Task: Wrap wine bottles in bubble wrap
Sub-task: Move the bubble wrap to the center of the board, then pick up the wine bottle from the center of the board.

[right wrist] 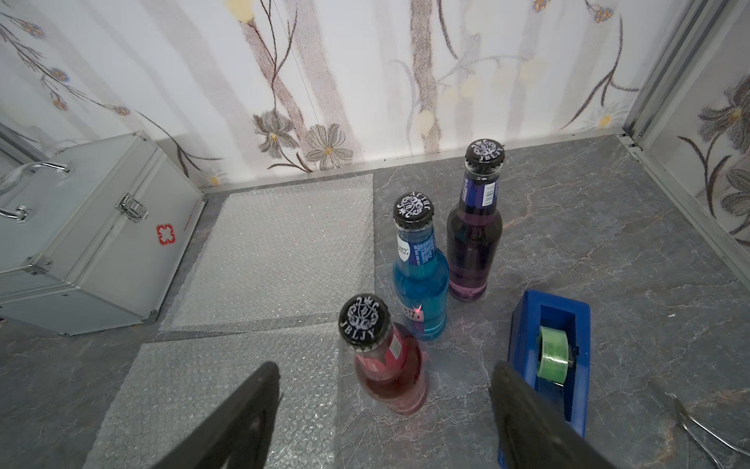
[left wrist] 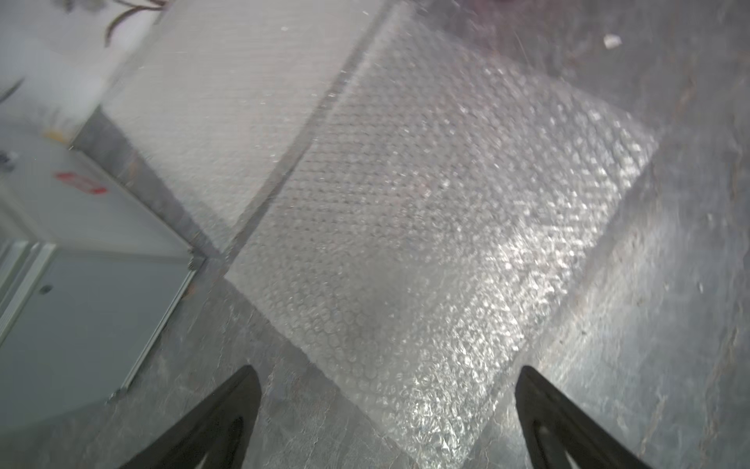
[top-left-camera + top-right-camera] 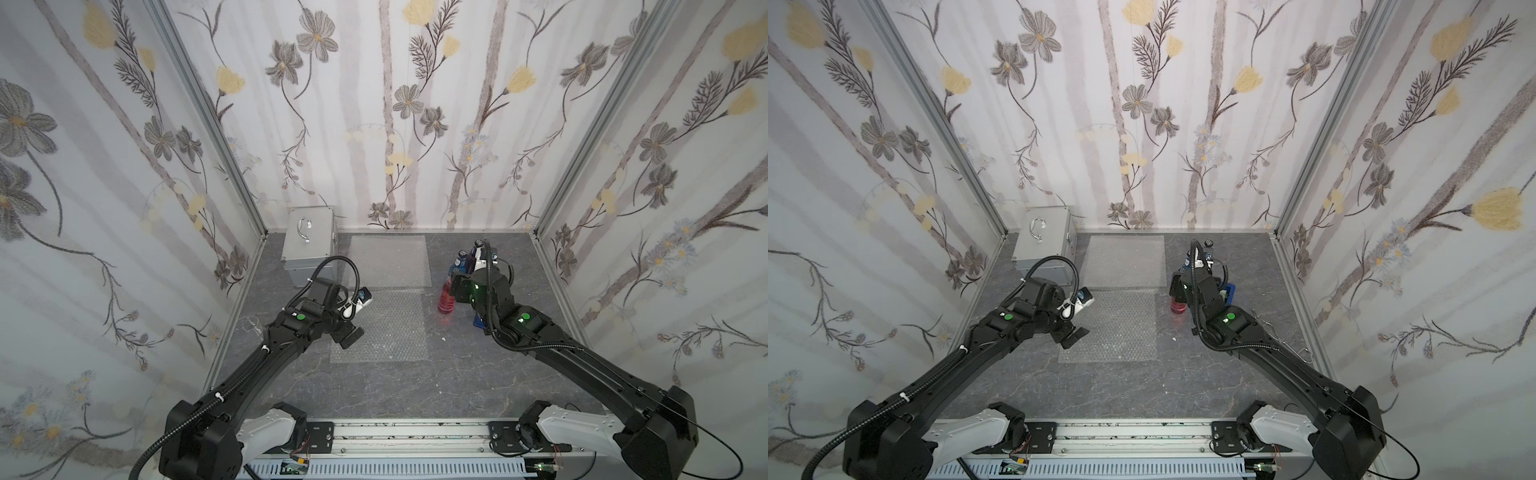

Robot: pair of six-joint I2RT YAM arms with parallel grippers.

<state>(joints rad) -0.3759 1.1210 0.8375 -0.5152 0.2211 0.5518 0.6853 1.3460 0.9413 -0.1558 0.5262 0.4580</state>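
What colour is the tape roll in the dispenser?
The roll is green, sitting in a blue dispenser; best in the right wrist view.

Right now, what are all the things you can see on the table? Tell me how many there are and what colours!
wine bottles: three, dark caps, upright on the table's right side; red bottle nearest the robot, blue bottle behind it, purple bottle farthest back.
bubble wrap: two, clear, flat mid-table; far sheet by the back wall, near sheet in front of it.
metal case: one, silver, back left corner, shut.
tape dispenser: one, blue with a green roll, right of the bottles.
table: one, grey marbled.
left end effector: one, black, open, over the near sheet's left edge.
right end effector: one, black, open, close to the red bottle.
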